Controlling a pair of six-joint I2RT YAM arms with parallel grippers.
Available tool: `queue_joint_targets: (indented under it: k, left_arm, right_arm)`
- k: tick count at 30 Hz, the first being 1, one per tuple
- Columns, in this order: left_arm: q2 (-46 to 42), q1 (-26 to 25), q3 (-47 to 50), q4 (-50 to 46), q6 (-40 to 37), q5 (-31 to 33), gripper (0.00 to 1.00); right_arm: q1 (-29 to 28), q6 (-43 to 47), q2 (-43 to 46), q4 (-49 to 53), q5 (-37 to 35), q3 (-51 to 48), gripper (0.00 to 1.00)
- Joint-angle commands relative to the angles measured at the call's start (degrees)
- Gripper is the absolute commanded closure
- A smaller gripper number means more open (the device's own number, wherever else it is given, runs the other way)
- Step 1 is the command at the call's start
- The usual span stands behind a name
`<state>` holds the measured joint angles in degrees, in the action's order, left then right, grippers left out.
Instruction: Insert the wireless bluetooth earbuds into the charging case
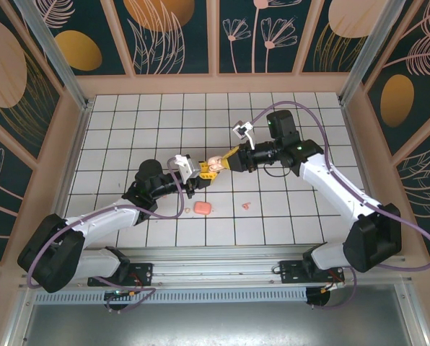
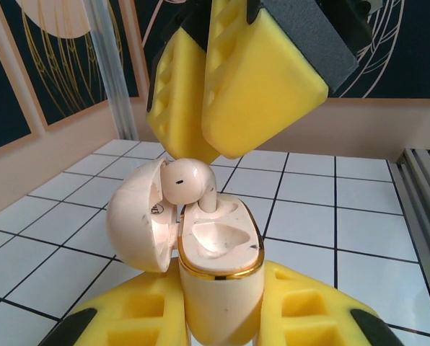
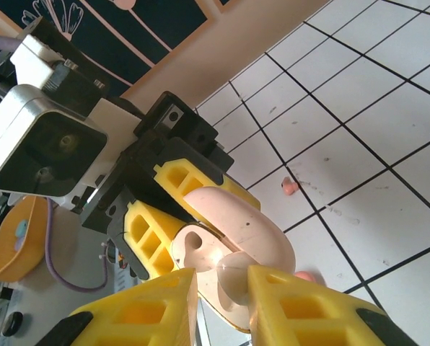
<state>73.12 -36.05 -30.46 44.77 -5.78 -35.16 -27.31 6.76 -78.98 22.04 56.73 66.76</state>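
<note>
Left gripper (image 1: 199,170) jaws clamp the open case (image 2: 218,249) above the table's (image 1: 330,144) middle. Right gripper (image 3: 222,280) jaws are at one earbud (image 2: 186,180), stem entering its socket, not yet seated. Second earbud (image 1: 245,205) lies on the table toward its near edge.

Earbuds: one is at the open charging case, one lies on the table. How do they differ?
Support: the earbud at the case rests in its socket; the loose earbud lies on the table, apart from both grippers.
Pose: the earbud at the case points stem down into the open charging case; the loose earbud lies away from it.
Colour: the earbud at the case looks cream; the loose earbud looks pinker.
Both are tiny.
</note>
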Motion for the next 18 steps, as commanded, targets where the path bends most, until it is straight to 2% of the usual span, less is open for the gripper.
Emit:
queue_joint_targets:
  k: [1,18]
  left_arm:
    - [-1.0,-0.2,-1.7,1.5,-0.8,-2.2,0.95]
    - [0.0,-0.2,-4.1,-0.9,-0.4,-7.7,0.95]
  right_arm:
    - [-1.0,4.1,-0.8,3.8,2.6,2.2,0.75]
    - [-2.6,19.6,1.6,7.2,-2.9,3.3,0.76]
